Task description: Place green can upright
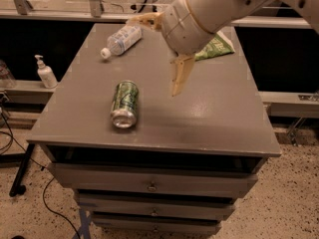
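Camera view:
1. Small green aluminium drink can (124, 102) lies sideways, front-left on grey tabletop (214, 123).
2. Gripper (152, 58) hovers behind-right, claw apart, empty.
3. Can prob. light, thin-walled, slick (rolls easily); grip mid-body.

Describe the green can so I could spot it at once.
Look at the grey cabinet top. Left of the gripper hovering above its middle, the green can lies on its side near the front. Unlike the clear bottle and flat green bag behind, it is swirl-patterned metal.
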Robot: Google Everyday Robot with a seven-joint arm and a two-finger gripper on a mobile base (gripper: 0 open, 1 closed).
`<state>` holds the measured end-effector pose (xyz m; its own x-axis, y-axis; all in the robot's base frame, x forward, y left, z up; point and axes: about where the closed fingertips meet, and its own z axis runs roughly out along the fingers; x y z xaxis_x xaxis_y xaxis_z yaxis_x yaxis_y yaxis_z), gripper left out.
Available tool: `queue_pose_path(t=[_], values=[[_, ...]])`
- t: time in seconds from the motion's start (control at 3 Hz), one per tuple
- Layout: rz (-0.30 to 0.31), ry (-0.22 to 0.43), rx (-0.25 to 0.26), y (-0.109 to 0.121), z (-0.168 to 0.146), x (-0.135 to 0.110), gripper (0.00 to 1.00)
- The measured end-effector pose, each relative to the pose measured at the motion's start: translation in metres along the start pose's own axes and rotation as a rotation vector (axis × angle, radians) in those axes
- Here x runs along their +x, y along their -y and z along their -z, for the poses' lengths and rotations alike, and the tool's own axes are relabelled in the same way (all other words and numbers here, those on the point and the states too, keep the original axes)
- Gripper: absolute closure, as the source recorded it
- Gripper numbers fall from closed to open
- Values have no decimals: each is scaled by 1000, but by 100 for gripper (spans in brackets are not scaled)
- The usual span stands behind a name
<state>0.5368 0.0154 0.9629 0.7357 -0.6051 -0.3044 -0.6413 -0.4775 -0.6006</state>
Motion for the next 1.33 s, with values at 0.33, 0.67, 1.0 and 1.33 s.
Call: queue_pose_path(t=[0.33, 0.67, 1.0, 1.33], values=[[172, 5, -123, 3, -17, -4, 0], [332, 11, -260, -7, -44, 6, 0], [463, 48, -349, -24, -70, 7, 0], [584, 73, -426, -38, -93, 2, 0]])
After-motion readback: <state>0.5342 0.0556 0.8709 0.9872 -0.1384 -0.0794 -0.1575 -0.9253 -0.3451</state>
